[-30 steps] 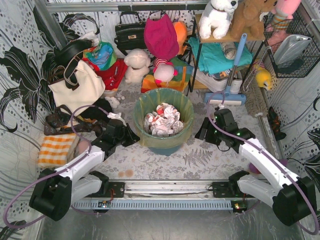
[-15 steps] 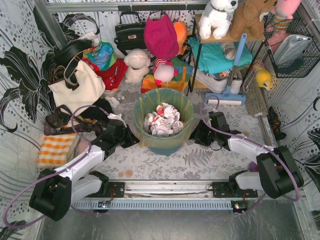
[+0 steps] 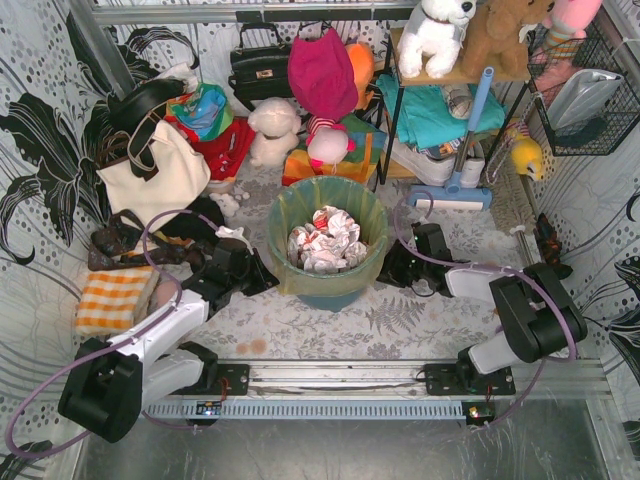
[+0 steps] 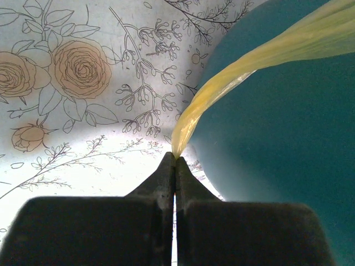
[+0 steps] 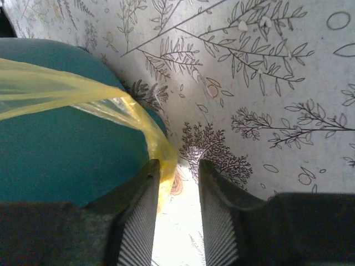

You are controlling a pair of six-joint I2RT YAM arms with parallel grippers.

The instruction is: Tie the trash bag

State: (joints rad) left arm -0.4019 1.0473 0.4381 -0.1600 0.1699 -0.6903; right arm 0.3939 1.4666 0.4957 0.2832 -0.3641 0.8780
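While the bag (image 3: 352, 198) lines the teal bin (image 3: 330, 292) between both arms, the left gripper (image 4: 175, 162) pinches a taut strand of its rim, jaws fully together; the right gripper (image 5: 178, 166) stands narrowly parted around another yellow fold, which touches one finger.

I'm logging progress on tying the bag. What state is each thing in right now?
trash bag: untied, mouth open, lining the bin, edge pulled out at both sides.
teal bin: upright, bag rim draped over it.
crumpled paper: piled inside the bag.
left arm's fingers: shut on a stretched strip of the bag.
right arm's fingers: apart, a bag fold between them, not pinched.
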